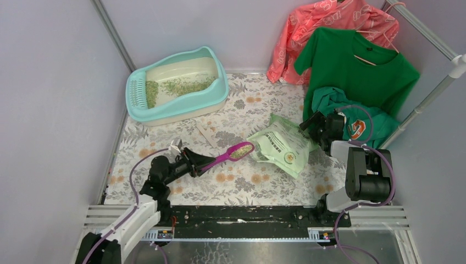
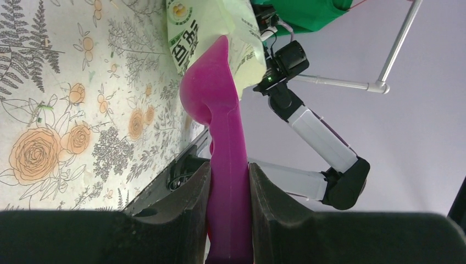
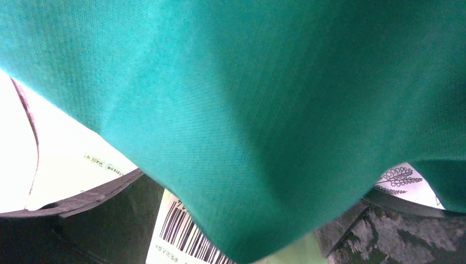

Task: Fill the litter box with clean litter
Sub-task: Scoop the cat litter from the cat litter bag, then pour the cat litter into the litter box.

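Between the fingers of our left hand (image 1: 199,164) we have the handle of the purple scoop (image 1: 228,155), clamped from both sides. The left wrist view shows both dark pads pressed flat against it. Out from the hand the scoop reaches toward the light green bag (image 1: 283,146). Its bowl faces up, carries a small heap of pale granules and ends just at the bag's left edge.

That bag lies crumpled on the flowered bench (image 1: 242,184), and we take it as our mark. At the bag's far right corner sits our right hand (image 1: 314,125), fingers spread wide. Its wrist camera shows the bag's barcode panel between them, but we cannot tell whether either finger touches the bag. A teal garment (image 1: 332,99) droops over that hand, just right of the bag. Behind the bag and to its right hang a green T-shirt (image 1: 351,66) and a coral garment (image 1: 324,25).

Well apart from the bag, beyond it to the left, rests the litter box (image 1: 187,105). Clean litter (image 1: 181,85) lies thinly in its cream basin, reaching to the slotted grate (image 1: 137,93) at the end farthest from the bag.
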Available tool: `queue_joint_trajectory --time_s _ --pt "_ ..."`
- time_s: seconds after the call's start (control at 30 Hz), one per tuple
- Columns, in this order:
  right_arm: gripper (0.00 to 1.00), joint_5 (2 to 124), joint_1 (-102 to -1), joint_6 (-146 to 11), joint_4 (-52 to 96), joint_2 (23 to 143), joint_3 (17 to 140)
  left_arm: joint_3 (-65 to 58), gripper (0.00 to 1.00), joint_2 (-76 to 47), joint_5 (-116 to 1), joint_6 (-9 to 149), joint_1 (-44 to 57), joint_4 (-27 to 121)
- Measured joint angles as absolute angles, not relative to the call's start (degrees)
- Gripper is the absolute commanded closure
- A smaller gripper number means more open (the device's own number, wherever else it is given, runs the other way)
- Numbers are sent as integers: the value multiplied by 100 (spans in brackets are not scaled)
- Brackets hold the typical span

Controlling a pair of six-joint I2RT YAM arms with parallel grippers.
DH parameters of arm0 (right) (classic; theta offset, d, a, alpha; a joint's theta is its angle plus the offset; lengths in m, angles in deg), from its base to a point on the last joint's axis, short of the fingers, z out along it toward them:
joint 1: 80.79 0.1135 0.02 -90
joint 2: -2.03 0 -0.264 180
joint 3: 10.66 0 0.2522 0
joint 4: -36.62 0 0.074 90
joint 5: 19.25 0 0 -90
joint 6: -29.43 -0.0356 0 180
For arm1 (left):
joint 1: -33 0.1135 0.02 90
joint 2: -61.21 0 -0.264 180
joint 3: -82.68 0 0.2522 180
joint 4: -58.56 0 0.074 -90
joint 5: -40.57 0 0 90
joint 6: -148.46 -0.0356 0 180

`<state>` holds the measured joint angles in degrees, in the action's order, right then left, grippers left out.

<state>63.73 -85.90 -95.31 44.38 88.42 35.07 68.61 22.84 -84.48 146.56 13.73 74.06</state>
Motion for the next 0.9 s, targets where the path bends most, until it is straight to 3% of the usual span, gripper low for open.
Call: queue_joint_trajectory --time_s 0.43,0.9 --pt "0 6373 -8590 -9531 4438 8842 3504 6102 94 2850 -9051 14612 2206 6251" --pt "0 6371 -8590 -9531 4438 8842 3504 3940 94 658 -9438 14433 3513 6894"
